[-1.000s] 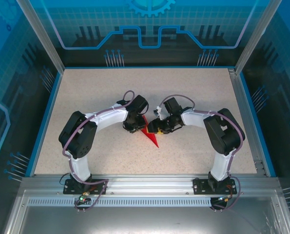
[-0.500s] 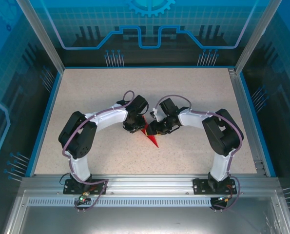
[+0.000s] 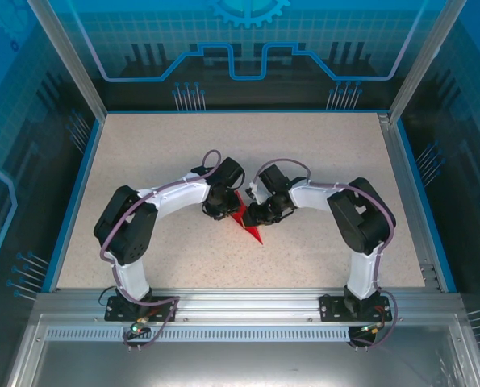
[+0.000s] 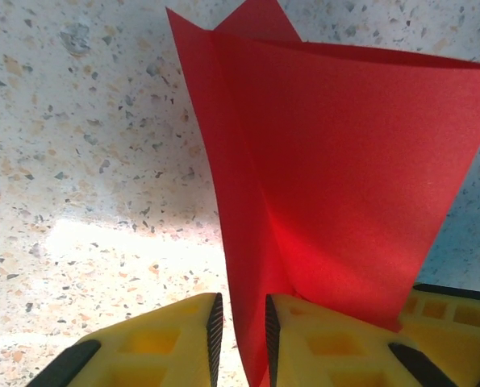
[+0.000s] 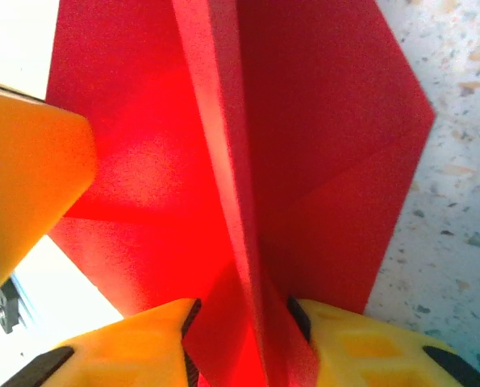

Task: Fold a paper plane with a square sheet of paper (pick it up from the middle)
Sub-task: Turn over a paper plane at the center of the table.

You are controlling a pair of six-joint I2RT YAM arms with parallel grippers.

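Two sets of jaws meet on the red sheet of paper (image 3: 248, 226) at the middle of the surface (image 3: 344, 153). The sheet, already part folded, stands as an upright ridge. Its long axis runs far to near, with the pointed tip aimed near and slightly right. The left jaws, set narrow, pinch the centre fold from the left. The right jaws straddle the same ridge from the right, also narrow, though I cannot tell whether their pads grip it. Both sit equally close to the fold, so each crowds the other's next move.
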